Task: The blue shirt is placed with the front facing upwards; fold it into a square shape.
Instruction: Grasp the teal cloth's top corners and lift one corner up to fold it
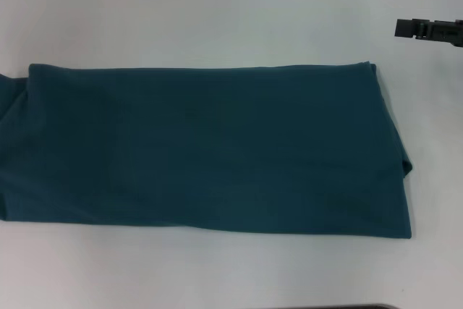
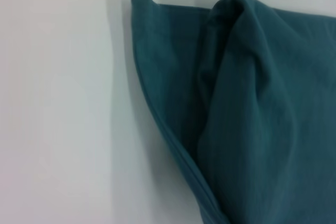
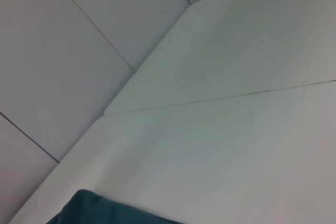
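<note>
From the head camera I see the blue shirt [image 1: 210, 150] lying flat on the white table [image 1: 217, 12], folded into a long band that runs across the view and off its left edge; no lettering or collar shows, only plain cloth. The right end is layered, with a small tuck bulging at its edge. My right gripper [image 1: 428, 30] pokes in at the upper right, off the cloth and well clear of the shirt's far right corner; only a dark tip shows, so I cannot tell how far it is open, and I see nothing in it. On the left wrist camera the shirt fills much of the picture, a hemmed edge curving over the table with a rumpled fold beside it. The right wrist camera shows mostly table seams, with one shirt corner at the frame's edge.
</note>
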`<state>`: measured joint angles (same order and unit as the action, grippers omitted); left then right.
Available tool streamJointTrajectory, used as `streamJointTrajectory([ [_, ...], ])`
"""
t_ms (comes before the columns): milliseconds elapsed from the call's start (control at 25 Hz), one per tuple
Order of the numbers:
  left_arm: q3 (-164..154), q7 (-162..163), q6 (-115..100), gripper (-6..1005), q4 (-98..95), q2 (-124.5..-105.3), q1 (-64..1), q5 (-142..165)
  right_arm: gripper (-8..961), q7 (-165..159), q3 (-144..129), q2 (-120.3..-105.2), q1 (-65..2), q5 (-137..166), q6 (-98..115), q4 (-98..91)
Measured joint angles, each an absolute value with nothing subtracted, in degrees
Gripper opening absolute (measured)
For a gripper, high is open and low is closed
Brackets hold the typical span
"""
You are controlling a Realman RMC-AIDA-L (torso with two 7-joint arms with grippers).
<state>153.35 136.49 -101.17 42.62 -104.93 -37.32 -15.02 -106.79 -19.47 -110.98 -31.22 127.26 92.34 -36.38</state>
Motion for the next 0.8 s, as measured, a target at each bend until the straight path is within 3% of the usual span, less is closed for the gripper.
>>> streamJointTrajectory([
  [280, 153.4, 135.2, -102.6, 31, 42.6, -105.15, -37.2, -15.8, 764, -106.9, -19.5, -111.01, -31.8, 127.3, 92.1, -36.4],
  [800, 152.9, 130.0, -112.3, 31, 43.3, -108.72, -37.0, -30.7, 765, -107.1, -19.9, -110.98, -32.8, 126.7, 91.6, -36.4],
])
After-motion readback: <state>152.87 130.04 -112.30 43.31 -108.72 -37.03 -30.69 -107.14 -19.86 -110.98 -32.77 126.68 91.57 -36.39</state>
